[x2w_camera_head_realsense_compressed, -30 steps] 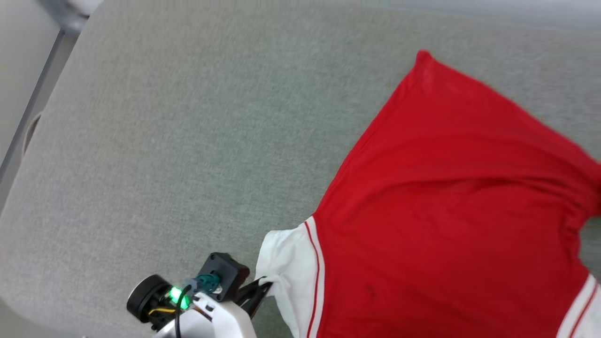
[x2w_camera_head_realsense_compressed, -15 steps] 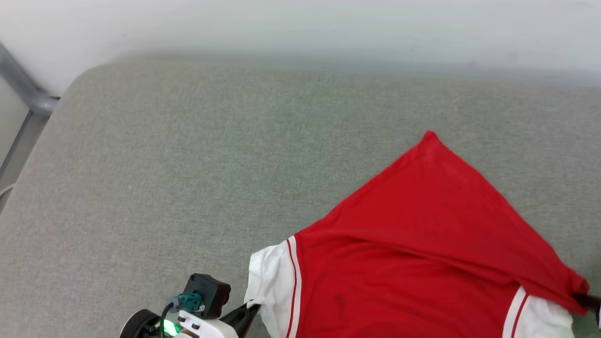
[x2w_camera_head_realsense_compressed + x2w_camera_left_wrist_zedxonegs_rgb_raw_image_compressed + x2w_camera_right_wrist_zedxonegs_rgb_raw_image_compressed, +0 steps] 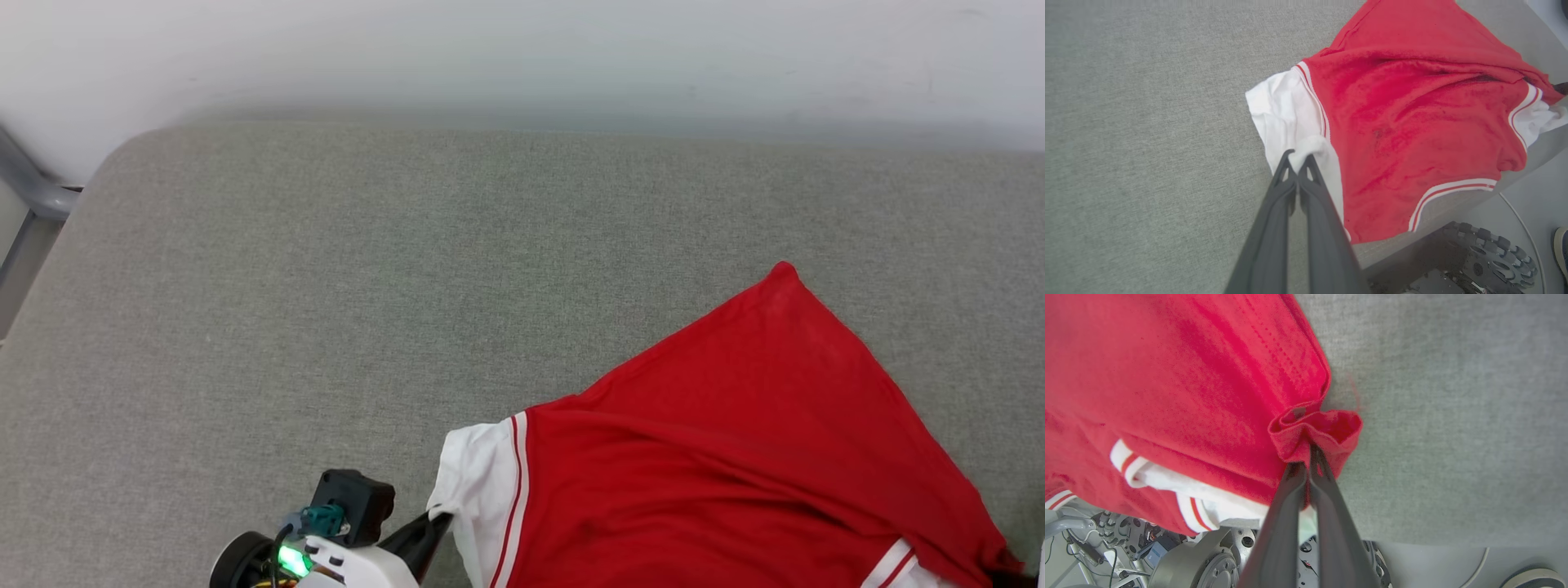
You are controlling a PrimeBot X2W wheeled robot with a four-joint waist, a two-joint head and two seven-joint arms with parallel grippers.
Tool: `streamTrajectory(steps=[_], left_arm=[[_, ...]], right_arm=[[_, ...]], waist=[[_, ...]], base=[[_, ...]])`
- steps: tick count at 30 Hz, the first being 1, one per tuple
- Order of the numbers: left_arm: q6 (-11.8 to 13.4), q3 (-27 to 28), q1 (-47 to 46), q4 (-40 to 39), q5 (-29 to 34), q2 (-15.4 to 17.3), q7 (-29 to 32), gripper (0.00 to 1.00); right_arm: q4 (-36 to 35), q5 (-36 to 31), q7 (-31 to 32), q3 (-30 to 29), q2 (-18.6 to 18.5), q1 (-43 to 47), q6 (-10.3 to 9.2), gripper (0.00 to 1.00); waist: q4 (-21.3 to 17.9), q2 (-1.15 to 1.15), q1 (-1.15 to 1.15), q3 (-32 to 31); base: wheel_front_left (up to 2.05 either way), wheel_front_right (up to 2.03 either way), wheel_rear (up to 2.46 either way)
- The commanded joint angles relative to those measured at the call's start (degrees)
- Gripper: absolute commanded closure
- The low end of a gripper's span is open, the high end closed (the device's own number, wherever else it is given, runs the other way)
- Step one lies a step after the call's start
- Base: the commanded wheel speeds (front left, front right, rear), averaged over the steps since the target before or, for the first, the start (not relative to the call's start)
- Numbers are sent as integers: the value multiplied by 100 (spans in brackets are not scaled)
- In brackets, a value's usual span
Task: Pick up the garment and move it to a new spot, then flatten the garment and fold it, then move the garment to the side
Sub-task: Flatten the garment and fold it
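- The garment (image 3: 718, 457) had slid slightly toward the grey cushion's (image 3: 326, 286) near edge, plain red side up, its near part hanging over that edge.
- The left gripper (image 3: 1298, 157) was clamped on the white sleeve (image 3: 1286, 106).
- The right gripper (image 3: 1308, 455) was clamped on bunched red fabric.

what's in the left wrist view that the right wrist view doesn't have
Left wrist view: the left gripper, shut on a bunched bit of white sleeve.

Right wrist view: the right gripper, shut on a puckered red fold at the shirt's edge.

Both: the red garment spread on the grey padded surface, and parts of the robot's base below that surface's edge.
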Motion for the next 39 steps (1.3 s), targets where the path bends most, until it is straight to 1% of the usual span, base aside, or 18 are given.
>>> streamTrajectory(steps=[1, 3, 7, 11, 16, 19, 21, 27, 29, 32, 34, 39], left_arm=[[-12, 15, -69, -22, 22, -9, -54, 100], [-32, 5, -105, -63, 12, -37, -80, 100], [-37, -10, -152, -135, 48, -12, -64, 100], [-47, -36, -214, -191, 100, -28, -61, 100], [-99, -106, -361, -252, 163, -89, -59, 100], [-135, -157, -460, -295, 216, -134, -63, 100], [-157, -189, -532, -315, 216, -185, -77, 100], [-244, -236, -747, -314, 274, -319, -193, 100], [-281, -261, -808, -295, 304, -358, -221, 100], [-349, -287, -886, -285, 249, -487, -345, 100], [-400, -310, -920, -231, 247, -509, -401, 100], [-435, -357, -979, -131, 272, -634, -525, 100]], right_arm=[[-81, 98, -40, -49, 69, -124, -6, 0], [-209, 199, 23, -75, 73, -253, -6, 0], [-641, 297, 247, 18, -198, -437, -6, 0], [-1111, 349, 522, 87, -401, -821, -6, 0], [-1361, 271, 842, 250, -445, -1563, -6, 0], [-1267, 97, 955, 377, -412, -2061, -6, 0], [-1145, -66, 957, 495, -470, -2397, -6, 0], [-578, -392, 1097, 760, -523, -3148, -6, 0], [-391, -502, 1054, 811, -534, -3340, -6, 0], [-116, -631, 967, 881, -547, -3561, -6, 0], [77, -697, 963, 934, -559, -3649, -6, 0], [405, -865, 1004, 1198, -752, -3634, -6, 0]], waist=[[14, 0, 0, 22], [41, 0, 0, 48], [99, 0, 0, 129], [227, 0, 0, 285], [489, 0, 0, 592], [687, 0, 0, 821], [831, 0, 0, 970], [1195, 0, 0, 1350], [1293, 0, 0, 1445], [1421, 0, 0, 1551], [1493, 0, 0, 1604], [1634, 0, 0, 1719]], base=[[0, 0, 0], [0, 0, 0], [0, 0, 0], [0, 0, 0], [0, 0, 0], [0, 0, 0], [0, 0, 0], [0, 0, 0], [0, 0, 0], [0, 0, 0], [0, 0, 0], [0, 0, 0]])
